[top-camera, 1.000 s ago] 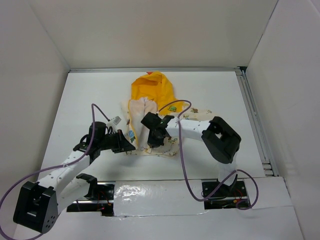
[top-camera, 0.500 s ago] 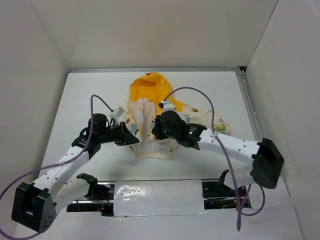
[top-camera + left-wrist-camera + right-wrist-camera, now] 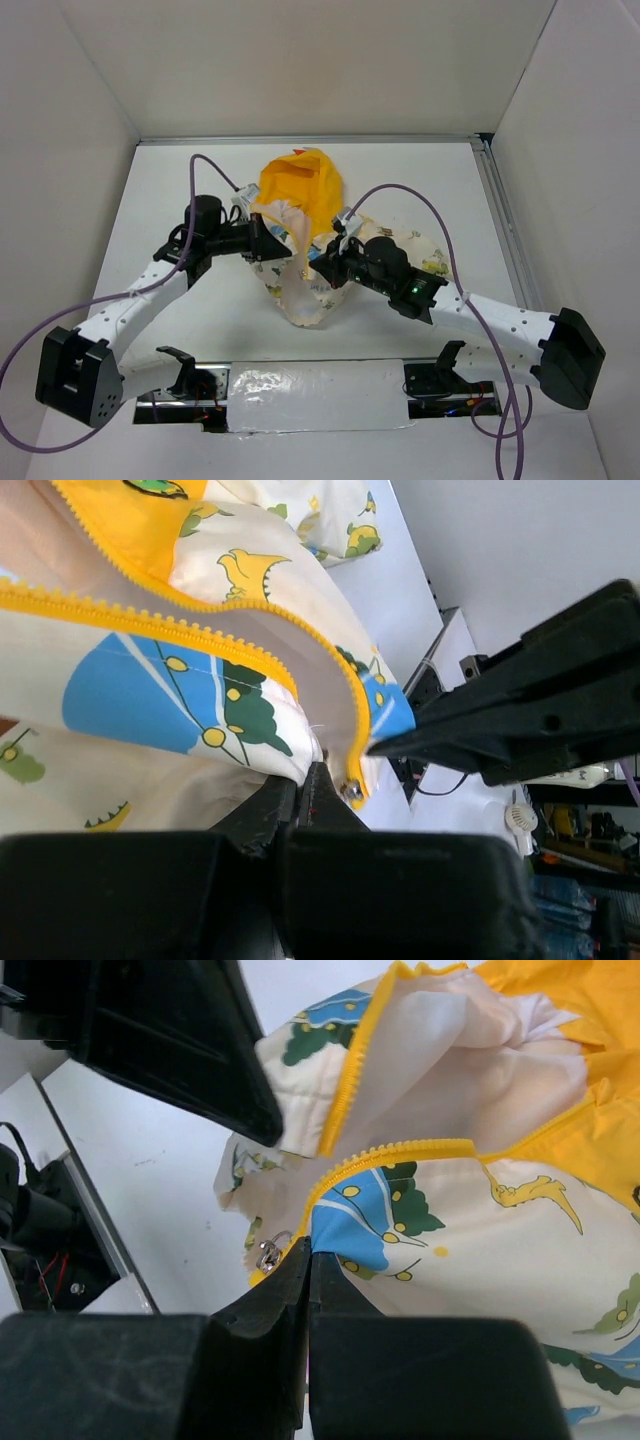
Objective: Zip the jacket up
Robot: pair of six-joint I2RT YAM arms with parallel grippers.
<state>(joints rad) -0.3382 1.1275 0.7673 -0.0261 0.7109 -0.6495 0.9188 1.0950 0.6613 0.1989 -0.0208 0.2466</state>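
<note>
The jacket [image 3: 300, 188], cream with animal print and a yellow hood, lies mid-table with its front open and its lower part pulled up. My left gripper [image 3: 266, 238] is shut on the jacket's left front edge. In the left wrist view the jaws [image 3: 304, 780] pinch the fabric [image 3: 150, 690] beside the yellow zipper tape, with a small metal zipper end [image 3: 350, 790] just right of them. My right gripper [image 3: 326, 264] is shut on the other front edge. In the right wrist view its jaws [image 3: 310, 1250] clamp the fabric [image 3: 470, 1230] next to the metal zipper slider [image 3: 268, 1253].
White walls close the table on three sides. A metal rail [image 3: 505, 230] runs along the right edge. A taped strip [image 3: 300, 385] lies between the arm bases. Purple cables [image 3: 400, 195] loop over both arms. The two grippers sit close together over the jacket.
Both grippers have moved away from the bases and up, carrying the jacket's front edges. The hem now hangs bunched between them. The right arm has stretched out to the right.
</note>
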